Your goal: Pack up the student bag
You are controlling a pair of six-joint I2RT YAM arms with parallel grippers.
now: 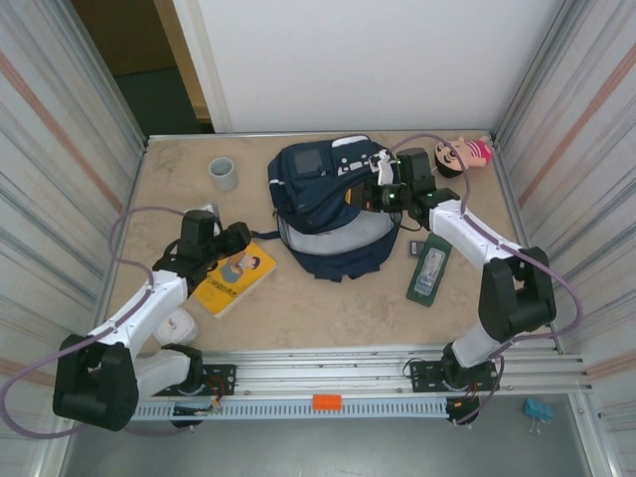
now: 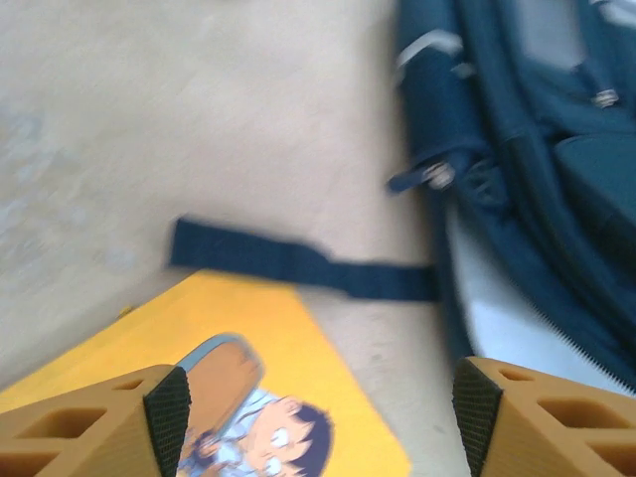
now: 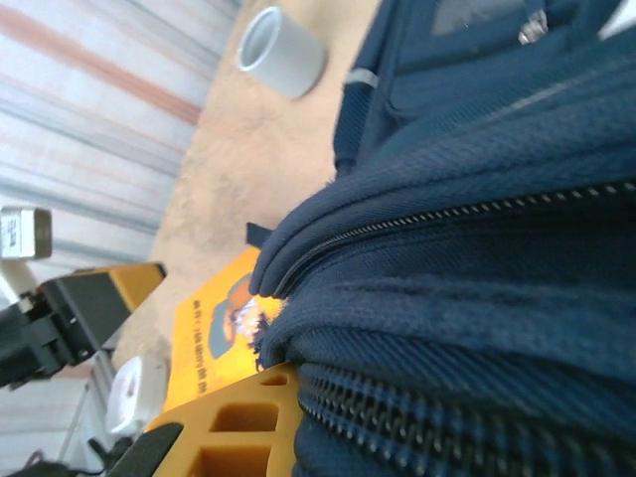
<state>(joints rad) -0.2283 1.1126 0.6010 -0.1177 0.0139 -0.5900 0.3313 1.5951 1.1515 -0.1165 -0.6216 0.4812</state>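
Left claw [image 2: 318, 407]: jaws wide apart, nothing between them, hovering just over the yellow comic book [image 2: 283, 343].
Right claw [image 1: 376, 191]: closed on the student bag [image 1: 328, 214], pinching fabric beside the zip.
Comic book: flat on the table, long axis slanting from near-left to far-right, towards the bag.
Student bag: mid-table, to the right of the left claw, its loose strap [image 2: 298, 263] lying just beyond the book.
Nearer arm: the left, by my reckoning; the book must travel rightwards.
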